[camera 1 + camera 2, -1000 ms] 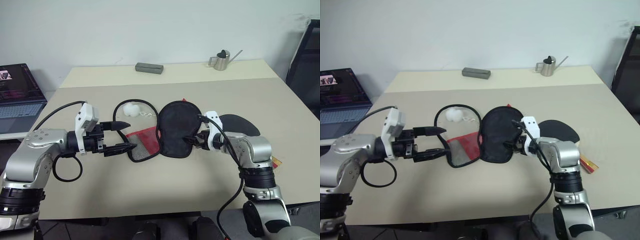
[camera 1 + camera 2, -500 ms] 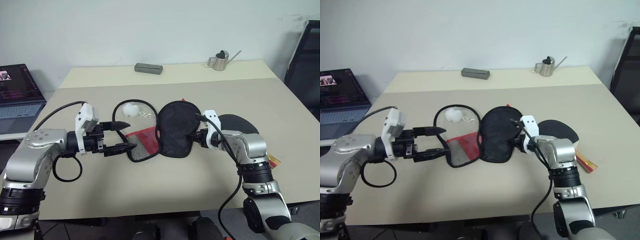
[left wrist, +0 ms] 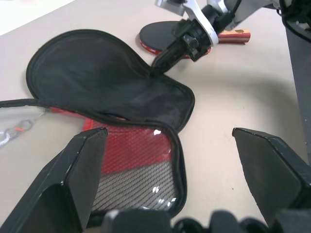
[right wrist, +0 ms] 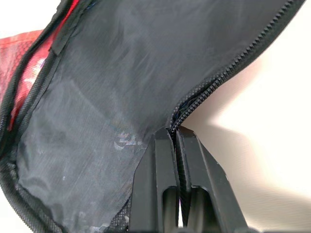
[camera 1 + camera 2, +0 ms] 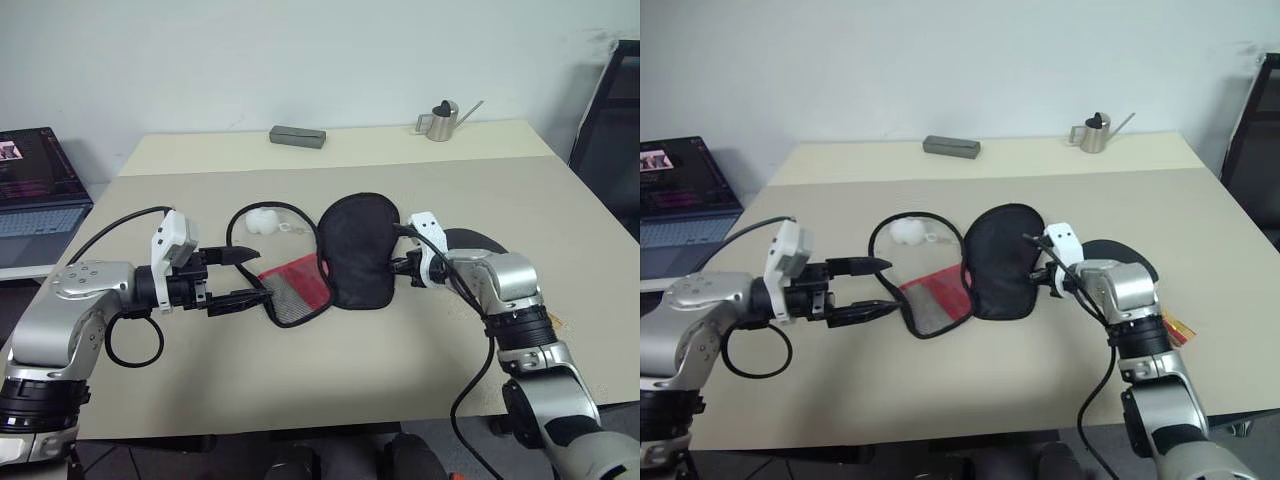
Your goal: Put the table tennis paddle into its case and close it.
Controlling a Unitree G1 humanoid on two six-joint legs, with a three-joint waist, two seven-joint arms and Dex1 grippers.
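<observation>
The case (image 5: 358,250) lies open on the table: a black fabric flap on the right, a clear mesh half with a red panel (image 5: 295,285) on the left, and a white fluffy charm (image 5: 262,220) behind it. My right gripper (image 4: 174,132) is shut on the zip edge of the black flap, at its right side (image 5: 400,270). The table tennis paddle (image 5: 1130,255) lies flat just right of that hand, partly hidden by the arm; its striped handle (image 3: 238,33) points away from the case. My left gripper (image 5: 258,272) hangs open at the left end of the mesh half, holding nothing.
A grey box (image 5: 298,136) and a small metal watering can (image 5: 438,120) stand at the table's far edge. A laptop (image 5: 35,180) sits off the table to the left, and a black chair (image 5: 610,110) stands at the right.
My right gripper has closed on the flap's zip edge and moved a little away and to the right, pulling the black flap with it. The left arm has stayed still.
</observation>
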